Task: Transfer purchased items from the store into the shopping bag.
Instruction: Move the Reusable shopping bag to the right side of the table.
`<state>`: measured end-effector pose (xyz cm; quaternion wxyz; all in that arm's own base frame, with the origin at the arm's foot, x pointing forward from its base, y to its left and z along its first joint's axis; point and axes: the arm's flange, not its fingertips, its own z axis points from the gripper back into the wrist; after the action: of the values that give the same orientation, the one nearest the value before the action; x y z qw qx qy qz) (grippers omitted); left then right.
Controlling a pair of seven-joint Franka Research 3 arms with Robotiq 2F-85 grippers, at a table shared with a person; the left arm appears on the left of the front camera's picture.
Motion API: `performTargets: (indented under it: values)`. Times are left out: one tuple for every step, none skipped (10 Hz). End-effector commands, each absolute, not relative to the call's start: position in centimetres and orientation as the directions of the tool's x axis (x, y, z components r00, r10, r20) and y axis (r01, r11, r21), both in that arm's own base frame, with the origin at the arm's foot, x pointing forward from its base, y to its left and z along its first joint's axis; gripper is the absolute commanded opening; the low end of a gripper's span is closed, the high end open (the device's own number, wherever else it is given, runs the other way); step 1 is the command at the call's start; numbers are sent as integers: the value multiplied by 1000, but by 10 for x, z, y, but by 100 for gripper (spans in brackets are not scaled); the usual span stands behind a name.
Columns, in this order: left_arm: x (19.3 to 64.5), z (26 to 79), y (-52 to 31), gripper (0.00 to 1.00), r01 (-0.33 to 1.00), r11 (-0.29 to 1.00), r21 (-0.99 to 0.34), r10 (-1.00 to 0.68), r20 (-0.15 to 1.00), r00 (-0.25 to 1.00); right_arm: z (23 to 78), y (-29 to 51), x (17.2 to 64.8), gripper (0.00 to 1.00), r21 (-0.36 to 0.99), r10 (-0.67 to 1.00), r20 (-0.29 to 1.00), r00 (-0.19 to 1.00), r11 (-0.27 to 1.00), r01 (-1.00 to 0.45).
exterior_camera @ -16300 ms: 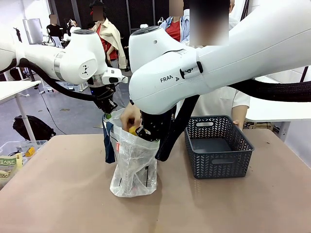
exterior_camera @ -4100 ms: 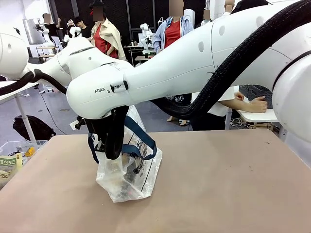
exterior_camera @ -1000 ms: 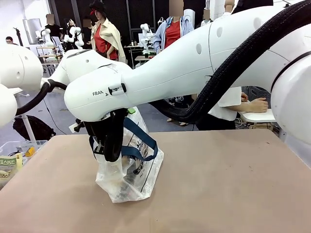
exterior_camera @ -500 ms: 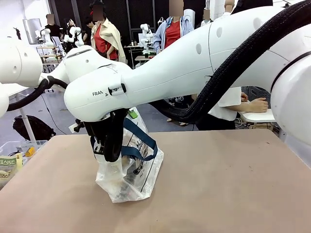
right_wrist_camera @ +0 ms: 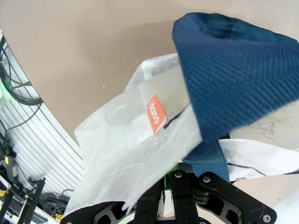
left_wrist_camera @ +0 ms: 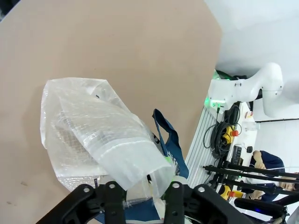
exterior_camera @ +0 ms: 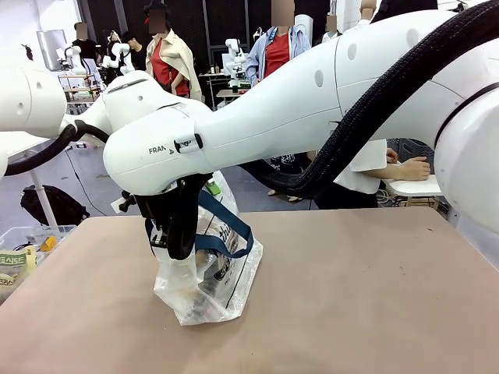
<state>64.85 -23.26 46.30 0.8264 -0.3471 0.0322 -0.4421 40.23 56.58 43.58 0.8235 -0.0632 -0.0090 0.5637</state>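
The shopping bag (exterior_camera: 209,269) stands filled at the table's (exterior_camera: 366,296) seven o'clock; no loose goods lie on the table, so packing looks finished. The right gripper (right_wrist_camera: 174,184) is clamped on the bag's rim, by its navy strap (right_wrist_camera: 233,70). The left gripper's (left_wrist_camera: 140,193) fingers straddle the opposite edge; whether they grip, I cannot tell.

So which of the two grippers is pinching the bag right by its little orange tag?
The right gripper, clamped on the shopping bag rim beside the orange tag; the left gripper holds plain plastic.
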Motion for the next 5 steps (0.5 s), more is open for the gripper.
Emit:
performTargets:
  values:
    - [639, 459, -230, 0, 709, 407, -576, -747, 237, 622, 428, 565, 397, 0, -119, 926, -54, 374, 365, -923]
    - [639, 459, -230, 0, 710, 407, -575, -748, 236, 620, 427, 565, 397, 0, -119, 926, -58, 374, 365, -923]
    - [639, 459, -231, 0, 707, 412, -575, -746, 233, 624, 428, 565, 397, 0, -119, 925, -58, 374, 366, -923]
    - [639, 458, -231, 0, 706, 413, -575, -747, 230, 624, 428, 565, 397, 0, -121, 926, -58, 373, 365, -923]
    - [639, 458, -231, 0, 707, 414, -574, -746, 231, 624, 428, 565, 397, 0, -122, 926, -57, 373, 365, -923]
